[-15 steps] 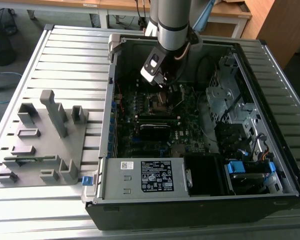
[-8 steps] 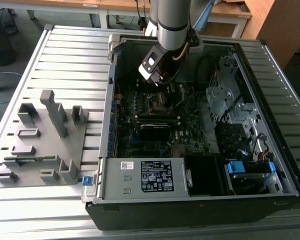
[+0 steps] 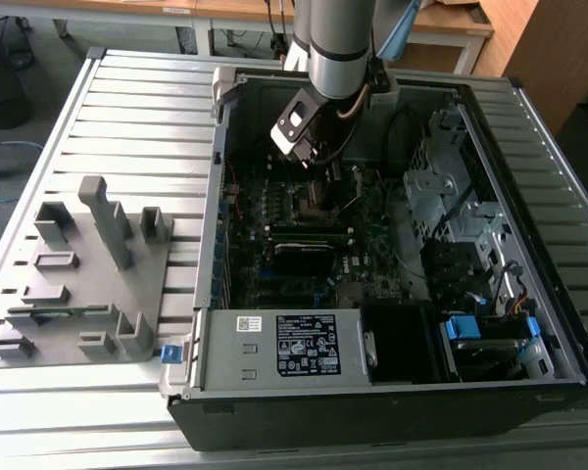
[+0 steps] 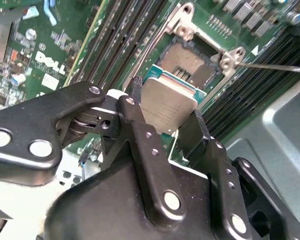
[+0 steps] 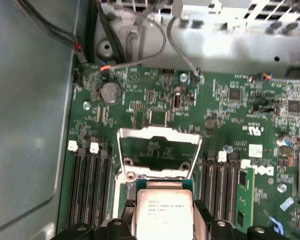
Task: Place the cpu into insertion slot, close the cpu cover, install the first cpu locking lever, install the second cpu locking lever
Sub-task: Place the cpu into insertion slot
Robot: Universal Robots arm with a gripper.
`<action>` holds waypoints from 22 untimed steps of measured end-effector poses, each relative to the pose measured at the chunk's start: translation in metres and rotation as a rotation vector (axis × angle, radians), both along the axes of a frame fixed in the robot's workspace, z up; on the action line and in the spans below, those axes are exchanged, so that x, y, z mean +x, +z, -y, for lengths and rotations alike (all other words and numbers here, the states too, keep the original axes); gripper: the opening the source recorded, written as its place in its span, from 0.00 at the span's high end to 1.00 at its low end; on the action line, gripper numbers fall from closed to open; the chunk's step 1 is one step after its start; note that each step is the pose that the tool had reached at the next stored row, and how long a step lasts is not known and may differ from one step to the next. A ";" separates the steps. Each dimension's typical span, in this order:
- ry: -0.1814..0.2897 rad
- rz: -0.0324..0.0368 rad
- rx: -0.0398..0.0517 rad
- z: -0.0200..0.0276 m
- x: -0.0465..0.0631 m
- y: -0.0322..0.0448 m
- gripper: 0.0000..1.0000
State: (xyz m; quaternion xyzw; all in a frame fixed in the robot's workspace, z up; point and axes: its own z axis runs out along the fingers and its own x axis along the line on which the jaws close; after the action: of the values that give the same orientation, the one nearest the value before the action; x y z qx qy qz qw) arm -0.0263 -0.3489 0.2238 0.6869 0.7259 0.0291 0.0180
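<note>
Two opposite edges of the cpu [image 4: 170,102] are pinched in your gripper [image 4: 165,114], with the open insertion slot [image 4: 190,62] just beyond its tips, so hold the chip level and square to the rim, clear of the raised cpu cover [image 5: 157,134].

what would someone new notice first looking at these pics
First the claw gripping the cpu by two edges, close to the open insertion slot, in the second wrist view. In the first wrist view the cpu cover stands flipped open. The exterior view shows the opened computer case lying on a slatted table.
</note>
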 end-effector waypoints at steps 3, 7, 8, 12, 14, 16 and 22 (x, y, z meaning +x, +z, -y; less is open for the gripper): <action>0.000 -0.0030 -0.0002 0.0001 0.000 0.0001 0.46; -0.009 -0.0034 0.0013 0.0000 0.000 0.0000 0.46; -0.020 -0.0035 0.0013 0.0000 0.000 0.0000 0.46; -0.059 -0.0034 0.0014 0.0000 0.000 -0.0004 0.46; -0.060 -0.0025 0.0016 -0.0005 -0.001 -0.0012 0.46; -0.059 0.0044 0.0017 -0.0007 -0.003 -0.0032 0.46; -0.053 0.0392 0.0025 -0.0009 -0.008 -0.0082 0.46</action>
State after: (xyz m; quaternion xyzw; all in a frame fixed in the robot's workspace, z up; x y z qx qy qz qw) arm -0.0340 -0.3480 0.2156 0.7052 0.7070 0.0429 0.0322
